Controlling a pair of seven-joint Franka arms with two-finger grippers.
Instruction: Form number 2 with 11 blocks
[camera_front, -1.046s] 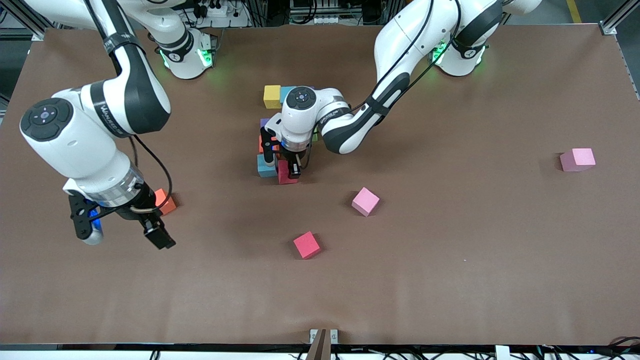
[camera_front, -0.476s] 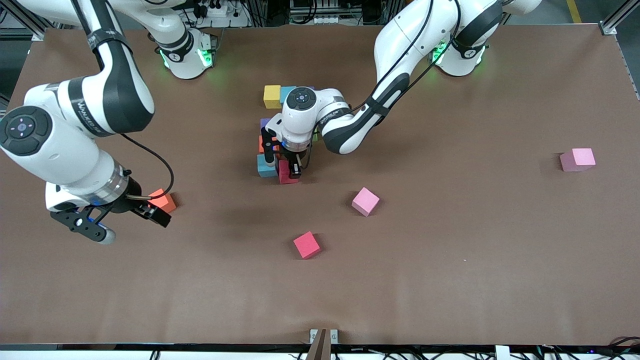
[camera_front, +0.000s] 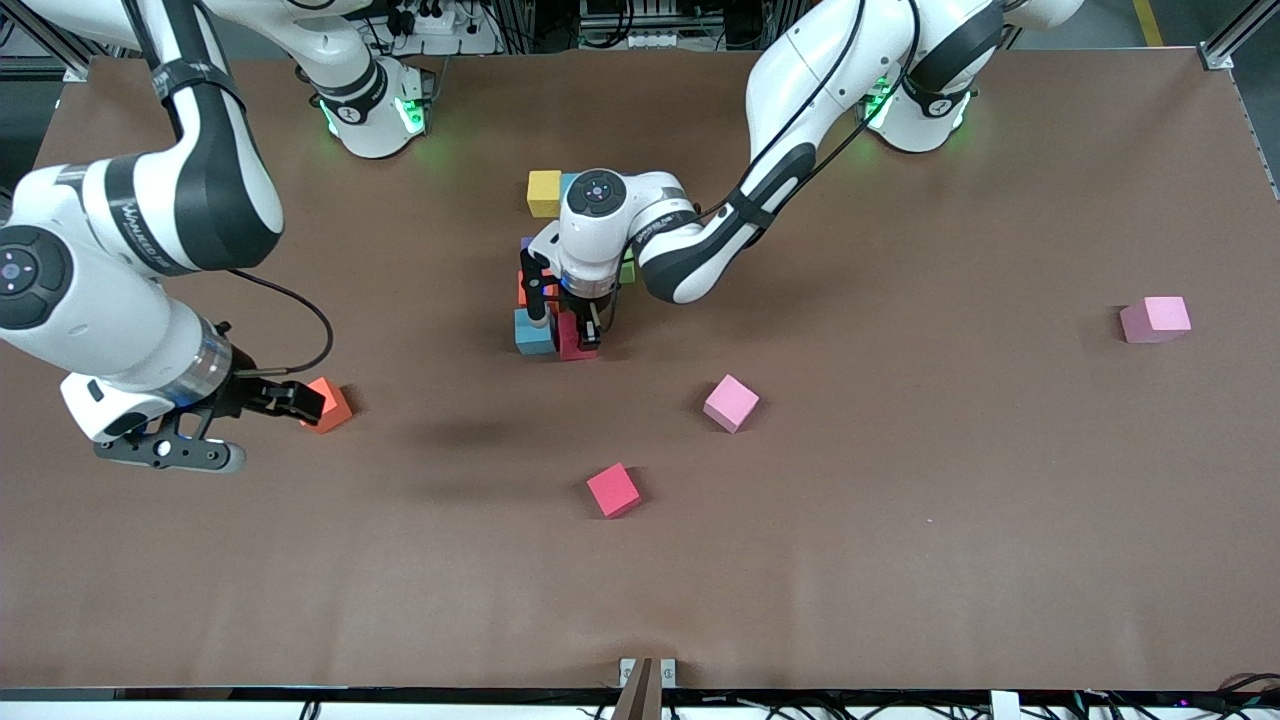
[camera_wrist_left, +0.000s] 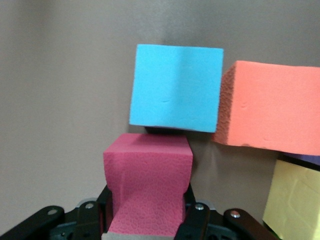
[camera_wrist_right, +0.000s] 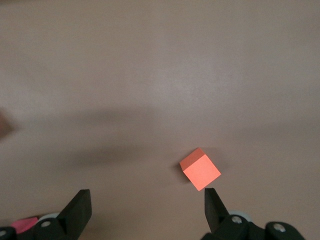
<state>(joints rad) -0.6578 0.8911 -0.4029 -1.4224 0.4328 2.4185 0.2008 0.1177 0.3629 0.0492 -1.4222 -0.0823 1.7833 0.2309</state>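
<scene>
The left wrist view alone shows the left gripper (camera_wrist_left: 147, 220) clamped on a dark pink block (camera_wrist_left: 148, 185) beside the light blue block (camera_wrist_left: 175, 87) of the number 2 (camera_front: 560, 270), while the right gripper (camera_wrist_right: 145, 210), fingers apart, hovers over an orange block (camera_front: 330, 403).

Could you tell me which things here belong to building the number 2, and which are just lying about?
In the job:
- partly built digit
- dark pink block, gripped by left hand beside light blue block
- loose blocks: orange, red, two pink
- right hand, open

Lying about:
- nothing seen
</scene>
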